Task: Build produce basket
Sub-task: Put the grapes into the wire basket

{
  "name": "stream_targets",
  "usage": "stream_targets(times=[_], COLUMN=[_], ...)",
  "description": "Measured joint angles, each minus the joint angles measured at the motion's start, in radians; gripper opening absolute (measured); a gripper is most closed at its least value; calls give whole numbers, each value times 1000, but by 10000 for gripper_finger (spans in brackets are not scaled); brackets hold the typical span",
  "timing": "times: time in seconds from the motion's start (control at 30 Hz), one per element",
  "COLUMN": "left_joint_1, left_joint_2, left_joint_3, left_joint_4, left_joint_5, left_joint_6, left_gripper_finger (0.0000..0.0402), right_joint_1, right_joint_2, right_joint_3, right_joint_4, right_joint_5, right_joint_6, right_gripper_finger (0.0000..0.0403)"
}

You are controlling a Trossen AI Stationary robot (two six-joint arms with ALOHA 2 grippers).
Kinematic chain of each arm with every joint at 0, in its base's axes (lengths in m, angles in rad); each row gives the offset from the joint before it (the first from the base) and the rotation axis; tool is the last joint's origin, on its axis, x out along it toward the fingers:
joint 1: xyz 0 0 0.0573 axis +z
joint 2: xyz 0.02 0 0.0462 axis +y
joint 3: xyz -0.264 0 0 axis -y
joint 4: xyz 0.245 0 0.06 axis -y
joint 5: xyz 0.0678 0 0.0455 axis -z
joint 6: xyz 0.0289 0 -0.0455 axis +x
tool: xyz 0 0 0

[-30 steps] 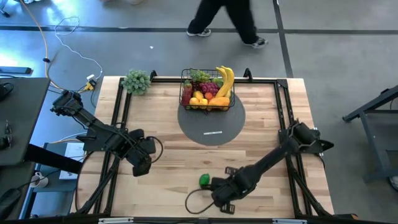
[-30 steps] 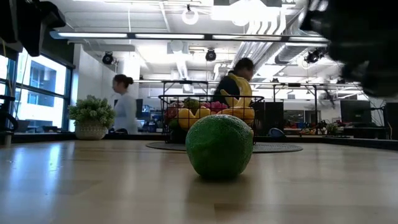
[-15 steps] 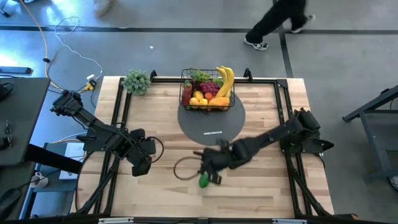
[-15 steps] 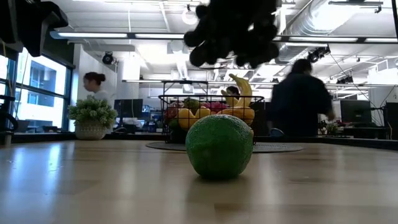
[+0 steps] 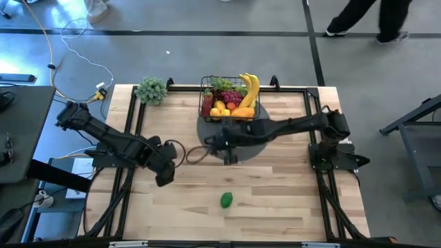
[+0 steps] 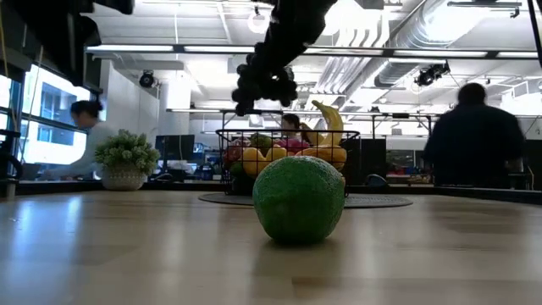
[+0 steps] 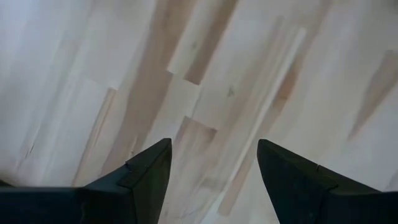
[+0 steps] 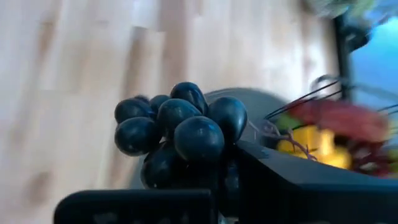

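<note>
Since the earlier frame the right gripper [image 5: 222, 142] is carried from the front of the table [image 5: 296, 200] up to the grey mat [image 5: 258, 143], just in front of the basket [image 5: 229, 103]. Its fingers are clenched on a bunch of black grapes [image 8: 177, 132], which is held in the air and is seen dark above the basket in the low view. The basket is placed on the far part of the mat and is filled with bananas [image 5: 249, 88], lemons, oranges and grapes. A green lime [image 5: 226, 200] is left alone on the wood near the front edge, well apart from the basket. The left gripper [image 5: 165, 173] is kept well above bare wood at the left side, its fingers [image 7: 146, 177] spread apart and nothing is held between them. A leafy bunch [image 5: 151, 89] is seen at the far left corner
</note>
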Motion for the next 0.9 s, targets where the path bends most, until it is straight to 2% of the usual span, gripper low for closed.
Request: stream_targets(times=[0.23,0.47,0.7,0.9], left_joint_1=[99,170,220,261], left_joint_2=[0,0,0,0], left_joint_3=[0,0,0,0], left_joint_4=[14,25,45,45], left_joint_5=[-3,-3,-3,-2], left_joint_6=[-50,-59,-93,-211], left_gripper_finger=[227,227,227,227], right_joint_1=[-176,-351,-508,-596], right_joint_2=[0,0,1,29], right_joint_3=[0,0,0,1], right_joint_4=[109,222,251,246], right_joint_5=[-2,-39,-220,-362], right_joint_6=[-243,-394,-564,-607], right_gripper_finger=[0,0,0,0])
